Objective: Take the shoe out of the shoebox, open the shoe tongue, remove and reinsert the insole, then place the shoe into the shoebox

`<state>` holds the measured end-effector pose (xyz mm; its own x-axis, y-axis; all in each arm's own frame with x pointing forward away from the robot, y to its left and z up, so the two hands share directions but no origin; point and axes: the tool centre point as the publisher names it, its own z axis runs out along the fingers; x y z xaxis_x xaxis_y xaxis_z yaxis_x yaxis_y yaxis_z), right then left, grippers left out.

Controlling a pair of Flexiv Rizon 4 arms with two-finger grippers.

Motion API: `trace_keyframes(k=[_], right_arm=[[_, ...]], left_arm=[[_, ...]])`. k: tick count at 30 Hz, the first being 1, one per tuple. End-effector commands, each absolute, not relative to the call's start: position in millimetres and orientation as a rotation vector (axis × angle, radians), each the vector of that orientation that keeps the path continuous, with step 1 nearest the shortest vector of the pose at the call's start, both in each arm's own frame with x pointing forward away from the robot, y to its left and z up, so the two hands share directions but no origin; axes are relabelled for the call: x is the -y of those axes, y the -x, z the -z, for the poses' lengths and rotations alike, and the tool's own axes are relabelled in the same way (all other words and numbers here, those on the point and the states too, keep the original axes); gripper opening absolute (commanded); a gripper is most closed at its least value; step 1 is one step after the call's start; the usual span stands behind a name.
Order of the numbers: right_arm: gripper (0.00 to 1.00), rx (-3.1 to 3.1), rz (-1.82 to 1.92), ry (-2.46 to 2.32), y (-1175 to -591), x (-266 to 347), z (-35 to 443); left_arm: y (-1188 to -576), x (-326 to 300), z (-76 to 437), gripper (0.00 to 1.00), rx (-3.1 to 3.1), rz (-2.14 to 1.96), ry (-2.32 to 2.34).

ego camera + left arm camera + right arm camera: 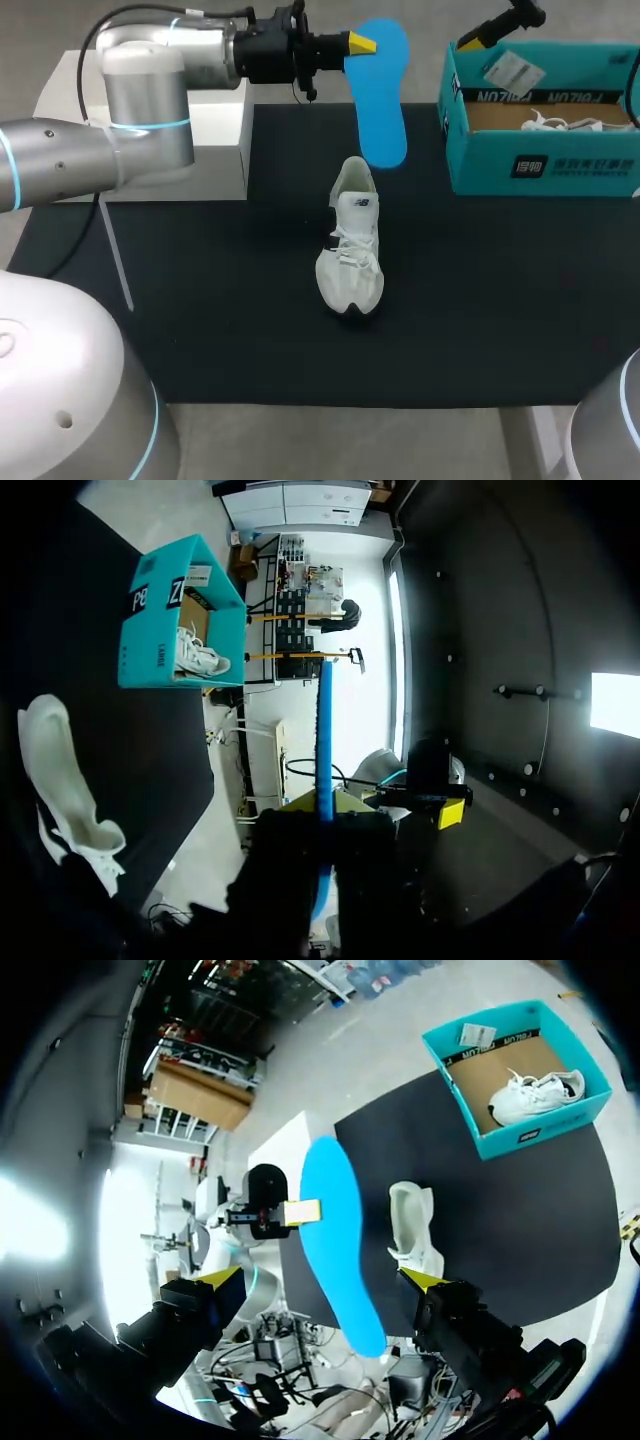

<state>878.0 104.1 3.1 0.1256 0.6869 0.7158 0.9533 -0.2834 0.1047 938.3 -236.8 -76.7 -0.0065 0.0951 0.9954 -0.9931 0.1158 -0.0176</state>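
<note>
You have a plain bright blue insole (380,90), a white shoe (352,245) with a small dark logo, and a teal shoebox (540,165), brown inside, with black-and-white labels. Your table mat (220,320) is black. The left gripper (360,44) is black with yellow tips, and the left arm (140,100) is silver with light-blue rings.

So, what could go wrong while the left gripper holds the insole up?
The left gripper pinches the insole near one end, so it could slip or swing. The white shoe sits unheld on the mat; pushing the insole in may shove it. The open right gripper hangs nearby, so the arms might collide.
</note>
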Motion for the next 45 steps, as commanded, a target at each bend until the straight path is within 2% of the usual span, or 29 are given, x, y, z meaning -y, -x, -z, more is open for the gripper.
trace_keyframes(k=[1,18,31,45], right_arm=[[1.00,1.285,1.696,1.301,-868,-103,8],[1.00,1.207,1.707,1.268,-874,-100,15],[1.00,1.352,1.508,1.063,-889,-90,40],[1.00,1.446,1.410,1.218,-904,-70,54]], left_arm=[[-939,237,78,0.00,1.201,-1.174,-1.046],[-939,237,78,0.00,1.201,-1.174,-1.046],[-939,237,78,0.00,1.201,-1.174,-1.046],[-939,237,78,0.00,1.201,-1.174,-1.046]])
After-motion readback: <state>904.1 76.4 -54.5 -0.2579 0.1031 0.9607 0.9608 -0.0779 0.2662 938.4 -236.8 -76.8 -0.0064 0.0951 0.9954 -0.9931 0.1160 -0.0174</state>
